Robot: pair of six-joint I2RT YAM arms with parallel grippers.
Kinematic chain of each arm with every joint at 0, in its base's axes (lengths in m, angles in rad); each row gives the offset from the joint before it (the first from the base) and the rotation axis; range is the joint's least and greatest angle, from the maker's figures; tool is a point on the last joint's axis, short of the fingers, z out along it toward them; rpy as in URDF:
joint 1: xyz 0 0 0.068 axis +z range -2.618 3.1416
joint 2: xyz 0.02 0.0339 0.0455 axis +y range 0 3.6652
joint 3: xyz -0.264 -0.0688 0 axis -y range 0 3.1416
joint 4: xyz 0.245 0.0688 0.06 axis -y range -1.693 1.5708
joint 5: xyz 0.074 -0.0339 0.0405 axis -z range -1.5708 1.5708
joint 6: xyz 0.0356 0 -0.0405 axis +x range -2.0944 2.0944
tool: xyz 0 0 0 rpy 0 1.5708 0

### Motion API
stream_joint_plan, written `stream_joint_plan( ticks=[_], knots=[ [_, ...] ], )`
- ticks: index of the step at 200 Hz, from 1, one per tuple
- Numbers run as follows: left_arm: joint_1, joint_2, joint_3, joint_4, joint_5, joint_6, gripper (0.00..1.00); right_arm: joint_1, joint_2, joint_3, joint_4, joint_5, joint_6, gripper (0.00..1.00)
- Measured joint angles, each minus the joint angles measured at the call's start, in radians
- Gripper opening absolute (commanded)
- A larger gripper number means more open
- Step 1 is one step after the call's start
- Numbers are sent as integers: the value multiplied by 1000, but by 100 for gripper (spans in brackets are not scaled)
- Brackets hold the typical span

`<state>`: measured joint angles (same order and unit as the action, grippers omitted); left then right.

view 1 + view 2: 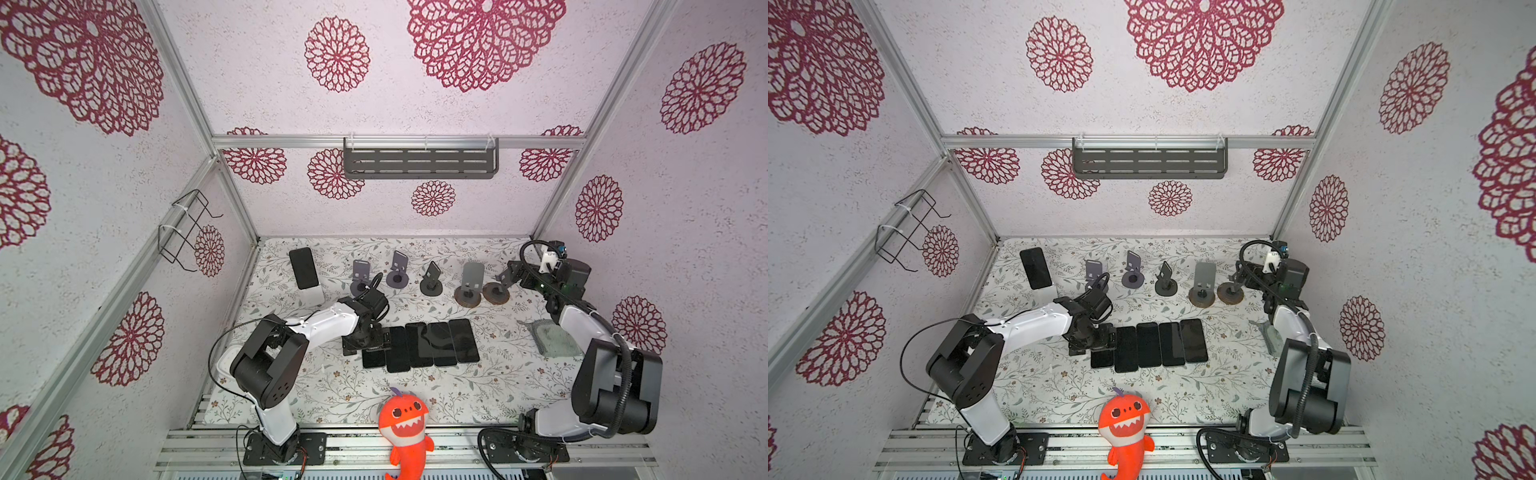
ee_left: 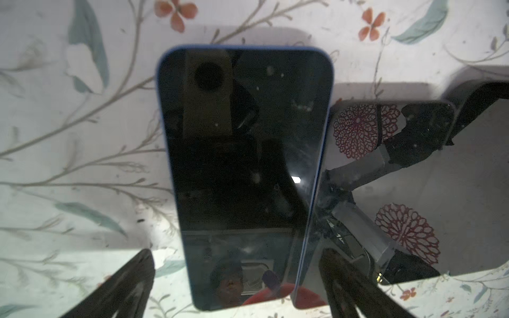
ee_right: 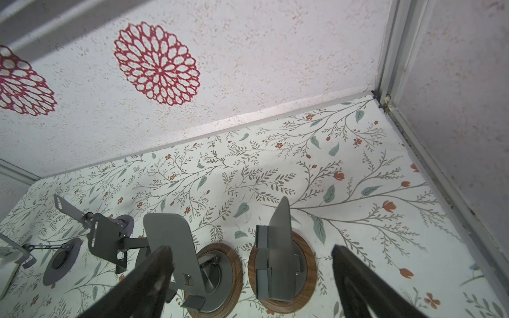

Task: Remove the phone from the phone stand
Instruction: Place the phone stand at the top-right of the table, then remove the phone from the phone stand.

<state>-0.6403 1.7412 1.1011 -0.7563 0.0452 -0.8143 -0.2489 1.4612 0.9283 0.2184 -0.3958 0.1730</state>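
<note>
Left jaws and right jaws are spread, empty. A phone [image 2: 242,176] lies under the left jaws. Best to lift straight up.

Bare mat [image 1: 415,308] runs between the stands [image 1: 431,279] and the flat phones [image 1: 432,345]; a plush [image 1: 405,424] crowds the front.

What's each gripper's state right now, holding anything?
Left gripper: open, empty, over the blue-edged phone.
Right gripper: open, empty.
</note>
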Motion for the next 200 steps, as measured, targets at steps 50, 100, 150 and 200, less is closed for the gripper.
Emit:
stream_joint_plan(
  ticks=[50, 100, 150, 200],
  knots=[
    [38, -129, 36, -28, -116, 2, 98, 0, -130, -20, -129, 27, 17, 94],
    [132, -240, 84, -43, -279, 15, 98, 0, -281, -90, -255, 37, 50, 95],
    [340, -275, 276, -46, -403, 120, 98, 6, -387, -114, -381, 17, 84, 99],
    [510, -219, 422, -20, -447, 230, 98, 42, -497, -191, -468, -1, 137, 99]
  ],
)
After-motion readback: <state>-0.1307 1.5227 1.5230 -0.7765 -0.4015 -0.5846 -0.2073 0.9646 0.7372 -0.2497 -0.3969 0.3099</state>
